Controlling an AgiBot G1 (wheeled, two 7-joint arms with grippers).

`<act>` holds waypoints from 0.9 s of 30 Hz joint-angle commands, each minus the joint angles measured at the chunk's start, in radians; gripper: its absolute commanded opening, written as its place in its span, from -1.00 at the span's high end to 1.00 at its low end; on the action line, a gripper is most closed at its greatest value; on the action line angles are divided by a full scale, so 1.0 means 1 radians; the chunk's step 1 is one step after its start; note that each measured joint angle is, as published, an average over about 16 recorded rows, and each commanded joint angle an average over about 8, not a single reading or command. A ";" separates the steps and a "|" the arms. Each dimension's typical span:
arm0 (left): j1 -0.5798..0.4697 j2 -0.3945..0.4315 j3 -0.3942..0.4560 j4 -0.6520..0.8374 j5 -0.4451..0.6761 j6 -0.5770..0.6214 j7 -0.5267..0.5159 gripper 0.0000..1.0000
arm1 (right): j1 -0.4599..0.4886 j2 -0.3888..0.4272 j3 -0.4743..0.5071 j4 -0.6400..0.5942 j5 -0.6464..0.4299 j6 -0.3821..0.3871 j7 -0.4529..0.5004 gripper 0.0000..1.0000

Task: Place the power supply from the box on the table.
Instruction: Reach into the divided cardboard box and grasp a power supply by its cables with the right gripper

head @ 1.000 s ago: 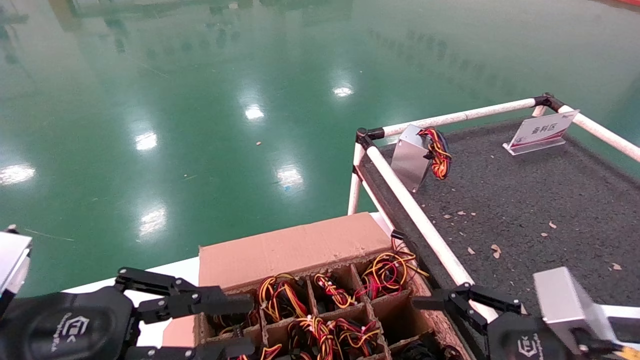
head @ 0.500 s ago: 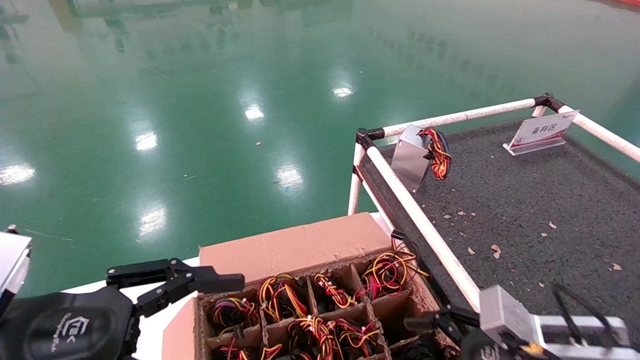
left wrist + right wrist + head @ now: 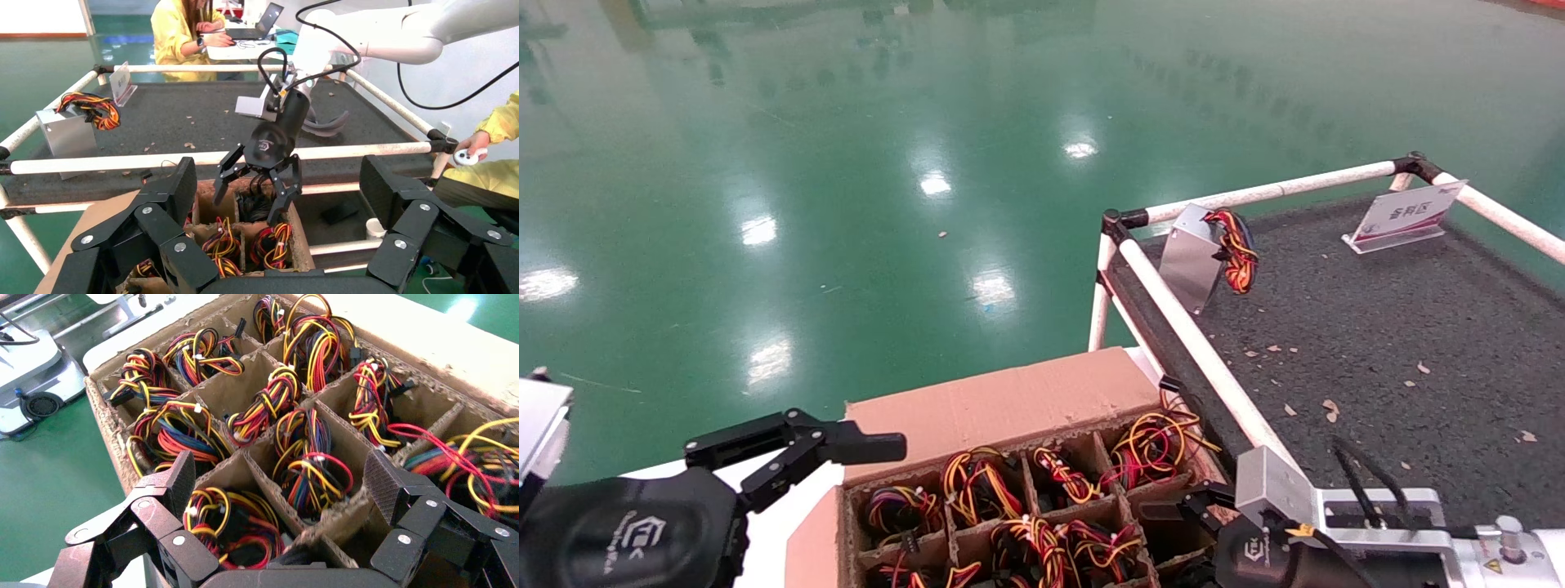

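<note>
While the right gripper [image 3: 260, 190] hangs open over the box [image 3: 1001, 404], where each power supply [image 3: 315, 471] sits wedged in its cell, its fingers may snag loose wires or cardboard dividers.

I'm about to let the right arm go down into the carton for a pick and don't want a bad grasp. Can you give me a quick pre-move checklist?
1. right gripper open: ok, fingers spread.
2. Right gripper over the box, above a cell at its table-side edge: ok.
3. Holding nothing: ok.
4. Target power supply case reachable: cannot tell, only wire bundles show.
5. left gripper out of the way: ok, open at the box's far-left corner.
6. Room on the table: ok, one unit stands in its corner.
</note>
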 commanded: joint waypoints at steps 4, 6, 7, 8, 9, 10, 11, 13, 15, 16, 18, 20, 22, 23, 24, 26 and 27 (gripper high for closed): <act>0.000 0.000 0.000 0.000 0.000 0.000 0.000 -1.00 | 0.020 -0.043 -0.017 -0.030 -0.023 0.009 -0.005 -0.61; 0.000 0.000 0.000 0.000 0.000 0.000 0.000 -1.00 | 0.027 -0.057 -0.022 -0.044 -0.031 0.013 -0.006 -0.21; 0.000 0.000 0.000 0.000 0.000 0.000 0.000 -1.00 | 0.030 -0.063 -0.025 -0.051 -0.035 0.015 -0.008 0.03; 0.000 0.000 0.000 0.000 0.000 0.000 0.000 -1.00 | 0.033 -0.068 -0.027 -0.057 -0.038 0.016 -0.009 0.27; 0.000 0.000 0.000 0.000 0.000 0.000 0.000 -1.00 | 0.036 -0.073 -0.029 -0.063 -0.041 0.017 -0.011 0.48; 0.000 0.000 0.000 0.000 0.000 0.000 0.000 -1.00 | 0.038 -0.076 -0.030 -0.069 -0.044 0.018 -0.012 0.66; 0.000 0.000 0.000 0.000 0.000 0.000 0.000 -1.00 | 0.040 -0.080 -0.032 -0.074 -0.047 0.018 -0.014 0.78; 0.000 0.000 0.000 0.000 0.000 0.000 0.000 -1.00 | 0.043 -0.084 -0.035 -0.083 -0.052 0.019 -0.017 0.96; 0.000 0.000 0.001 0.000 0.000 0.000 0.000 -1.00 | 0.045 -0.086 -0.037 -0.090 -0.057 0.021 -0.018 1.00; 0.000 0.000 0.001 0.000 0.000 0.000 0.000 -1.00 | 0.045 -0.087 -0.039 -0.094 -0.060 0.022 -0.019 1.00; 0.000 0.000 0.001 0.000 0.000 0.000 0.000 -1.00 | 0.046 -0.088 -0.041 -0.100 -0.065 0.025 -0.019 1.00; 0.000 0.000 0.001 0.000 0.000 0.000 0.000 -1.00 | 0.046 -0.089 -0.043 -0.105 -0.071 0.029 -0.020 1.00; 0.000 0.000 0.001 0.000 0.000 0.000 0.000 -1.00 | 0.045 -0.090 -0.044 -0.109 -0.075 0.034 -0.021 1.00; 0.000 0.000 0.001 0.000 -0.001 0.000 0.000 -1.00 | 0.044 -0.091 -0.045 -0.111 -0.078 0.037 -0.021 1.00; 0.000 0.000 0.001 0.000 -0.001 0.000 0.000 -1.00 | 0.044 -0.093 -0.046 -0.112 -0.080 0.040 -0.022 1.00; 0.000 0.000 0.001 0.000 -0.001 0.000 0.000 -1.00 | 0.044 -0.097 -0.047 -0.115 -0.082 0.044 -0.022 1.00; 0.000 0.000 0.001 0.000 -0.001 0.000 0.000 -1.00 | 0.045 -0.099 -0.048 -0.116 -0.084 0.046 -0.022 1.00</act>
